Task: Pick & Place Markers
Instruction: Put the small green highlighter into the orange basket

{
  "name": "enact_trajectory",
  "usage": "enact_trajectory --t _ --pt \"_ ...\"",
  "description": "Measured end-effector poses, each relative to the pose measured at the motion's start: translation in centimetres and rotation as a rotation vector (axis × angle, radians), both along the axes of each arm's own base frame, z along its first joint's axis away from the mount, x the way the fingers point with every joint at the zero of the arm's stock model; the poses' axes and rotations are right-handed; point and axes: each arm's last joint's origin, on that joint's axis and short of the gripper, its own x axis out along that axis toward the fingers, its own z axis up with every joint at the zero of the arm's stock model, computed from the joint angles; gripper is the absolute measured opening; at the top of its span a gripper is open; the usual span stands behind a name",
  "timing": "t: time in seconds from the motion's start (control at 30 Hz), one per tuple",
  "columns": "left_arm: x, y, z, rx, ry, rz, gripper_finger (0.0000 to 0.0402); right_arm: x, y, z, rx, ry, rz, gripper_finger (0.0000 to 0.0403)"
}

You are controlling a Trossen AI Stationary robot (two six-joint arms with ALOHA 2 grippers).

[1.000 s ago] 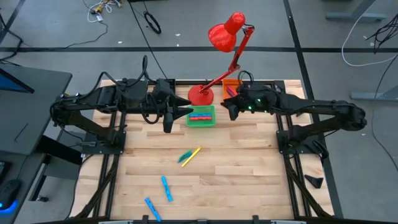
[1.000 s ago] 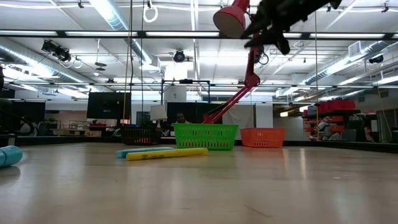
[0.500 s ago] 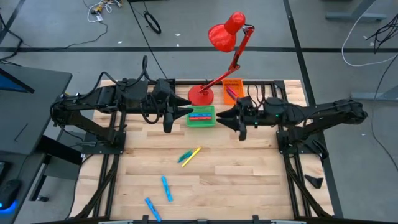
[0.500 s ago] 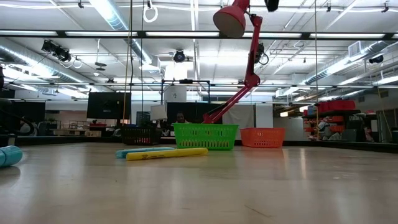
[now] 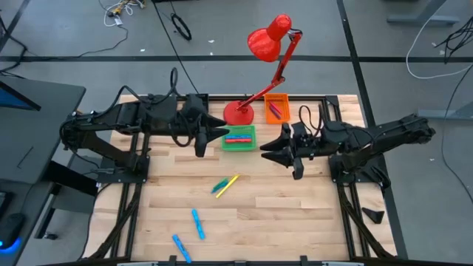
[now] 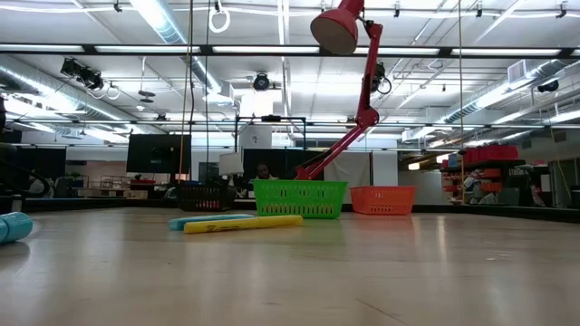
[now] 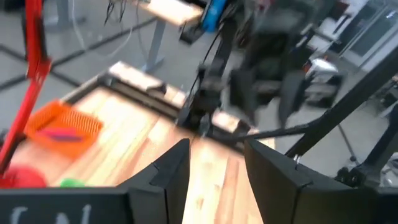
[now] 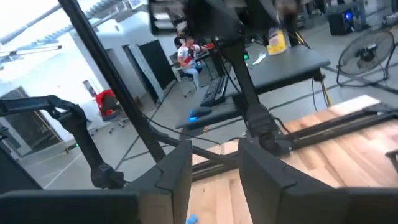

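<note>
Two hands hovering released, grasping nothing: left hand (image 5: pixel 222 133) beside green bin (image 5: pixel 239 138), right hand (image 5: pixel 267 155) over bench (image 5: pixel 295 207); four markers (image 5: pixel 225 185) lying loose.

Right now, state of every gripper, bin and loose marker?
left gripper: open, empty, beside green bin
right gripper: open, empty, above bare table
green bin: holds markers
orange bin: holds markers
yellow marker: loose on table
blue markers: loose on table
</note>
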Motion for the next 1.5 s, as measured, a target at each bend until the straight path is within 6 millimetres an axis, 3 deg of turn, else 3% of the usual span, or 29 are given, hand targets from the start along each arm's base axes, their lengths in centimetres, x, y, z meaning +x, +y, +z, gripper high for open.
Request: enact_trajectory --t 0.3,0.8,1.17,1.3,1.5 --pt "0.0 0.5 -2.6 -0.128 0.238 0.023 0.0118 -0.4 0.0 2.4 -0.033 -0.059 0.001 0.0128" --pt "2.0 1.5 -6.1 -0.278 0.525 0.047 0.0105 -0.4 0.0 2.1 -0.039 -0.031 0.003 0.0128" --pt "4.5 1.5 -9.4 -0.203 0.836 0.081 0.0064 -0.4 0.0 2.1 -0.042 -0.024 0.027 0.0128" --pt "5.5 1.5 -10.9 -0.163 0.896 0.055 0.0082 -0.4 0.1 2.1 -0.042 -0.023 0.040 0.0128" --pt "6.9 1.3 -12.7 -0.119 0.963 0.069 0.0147 -0.4 0.1 2.0 -0.043 -0.021 0.040 0.0128"
